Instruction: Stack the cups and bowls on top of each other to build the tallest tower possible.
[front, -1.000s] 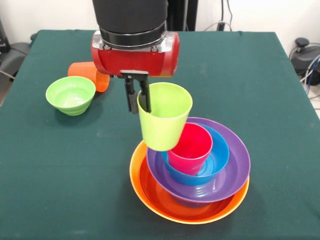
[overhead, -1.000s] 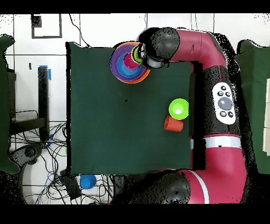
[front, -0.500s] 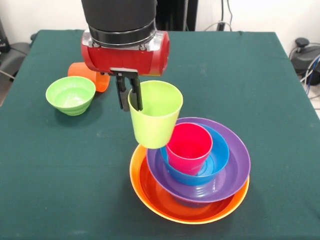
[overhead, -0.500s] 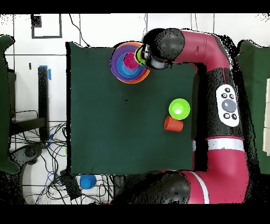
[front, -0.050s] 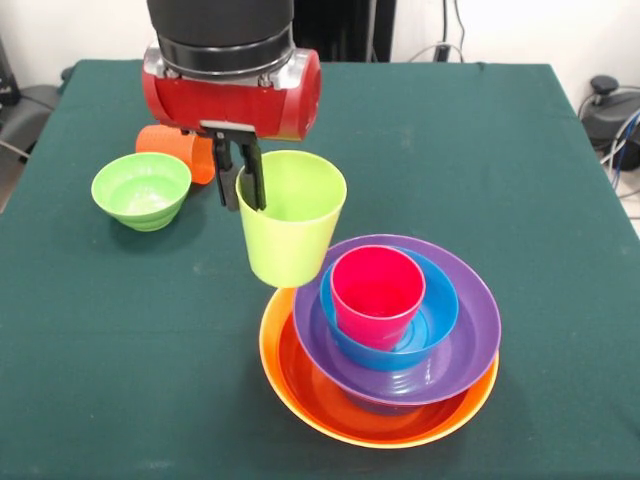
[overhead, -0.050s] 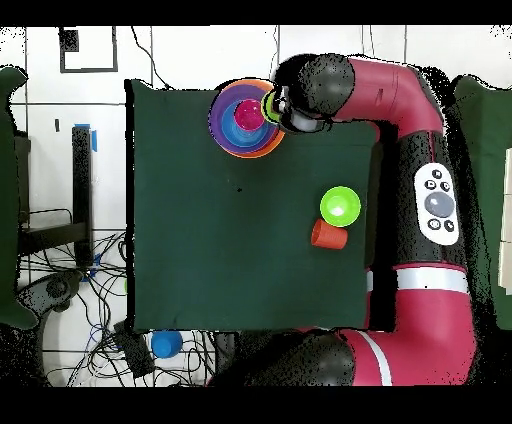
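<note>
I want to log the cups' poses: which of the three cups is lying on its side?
The orange cup, on the table behind the small green bowl. The lime green cup hangs upright in the gripper; the pinkish red cup stands upright in the blue bowl.

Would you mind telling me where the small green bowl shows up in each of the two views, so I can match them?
Front view: the small green bowl sits at the left, upright on the cloth.
Overhead view: it lies right of centre, beside the arm.
Shared landmark: the orange cup lying on its side next to it, just below the bowl in the overhead view.
</note>
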